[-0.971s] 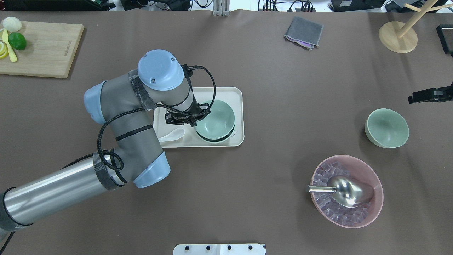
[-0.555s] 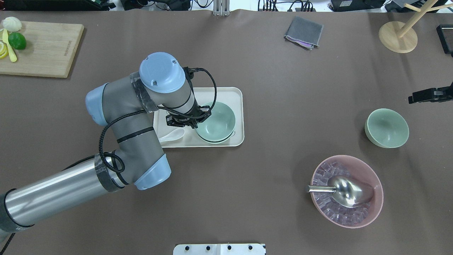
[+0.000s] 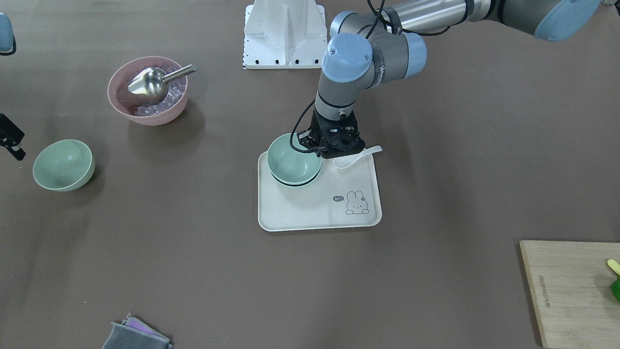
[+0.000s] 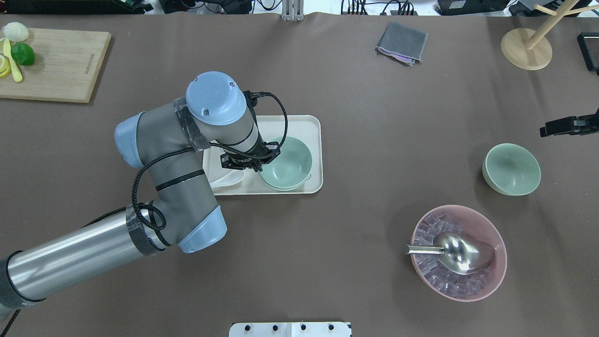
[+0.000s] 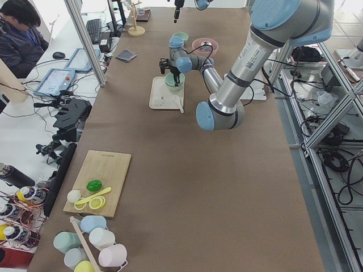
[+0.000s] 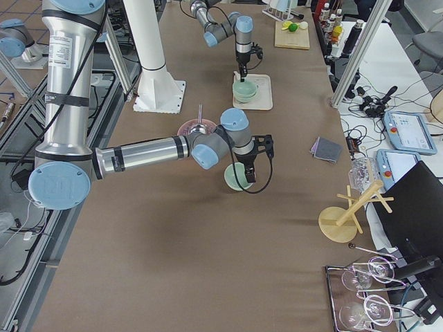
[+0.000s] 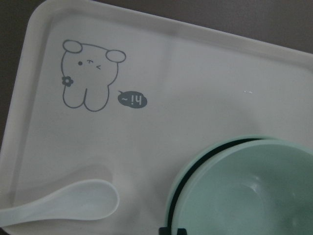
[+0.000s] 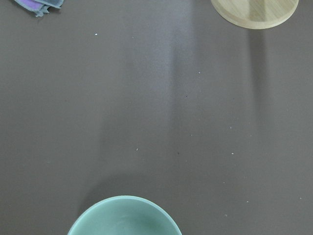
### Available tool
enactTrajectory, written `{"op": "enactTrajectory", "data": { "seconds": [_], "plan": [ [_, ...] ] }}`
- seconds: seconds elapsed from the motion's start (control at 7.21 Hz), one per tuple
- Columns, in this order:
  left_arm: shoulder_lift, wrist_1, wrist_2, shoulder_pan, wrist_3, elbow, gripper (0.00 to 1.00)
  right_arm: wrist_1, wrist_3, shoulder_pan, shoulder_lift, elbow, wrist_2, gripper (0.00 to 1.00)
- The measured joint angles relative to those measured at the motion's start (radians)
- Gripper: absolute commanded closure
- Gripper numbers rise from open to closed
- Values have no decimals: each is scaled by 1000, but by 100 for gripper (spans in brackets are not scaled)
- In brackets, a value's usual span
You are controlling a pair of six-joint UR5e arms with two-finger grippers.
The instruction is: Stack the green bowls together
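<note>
The left hand (image 4: 262, 161) points down over the cream tray (image 4: 304, 126), its fingers closed on the near rim of the upper green bowl (image 4: 288, 161). That bowl sits mouth up inside the lower green bowl (image 7: 170, 208). A dark gap shows between the two rims on the hand's side, so the upper one is not fully seated. Both bowls stand on the tray directly below the hand. Just beside the hand, on the side toward the robot, a white soup spoon (image 4: 229, 178) lies on the tray, its bowl end nearest the fingers. Farther from the hand, toward the tray's far corner, a rabbit drawing (image 3: 356, 202) is printed on the tray.

Well away to this hand's right, the third green bowl (image 4: 511, 168) stands alone and upright on the desk (image 4: 327, 257). The right hand (image 4: 568, 125) hovers near it, a little beyond it, apart from it. Whether its fingers are spread or closed cannot be told, and it holds nothing that shows. Nearer the robot than that hand is a pink bowl (image 4: 500, 269) of clear cubes with a metal scoop (image 4: 461, 252) resting in it. Beyond the right hand stands a wooden stand (image 4: 526, 49), and a folded grey cloth (image 4: 402, 42) lies farther off. Far to the left hand's own left lies a wooden cutting board (image 4: 61, 65).
</note>
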Motion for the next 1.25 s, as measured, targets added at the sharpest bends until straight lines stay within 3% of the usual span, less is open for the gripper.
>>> {"op": "enactTrajectory", "data": {
  "seconds": [0.83, 0.97, 1.25],
  "plan": [
    [0, -22, 0, 0, 1, 20, 100, 0, 0, 0, 0, 0, 0, 0],
    [1, -33, 0, 1, 1, 26, 96, 0, 1, -1, 0, 0, 0, 0],
    [1, -54, 0, 1, 1, 39, 44, 0, 0, -1, 0, 0, 0, 0]
  ]
}}
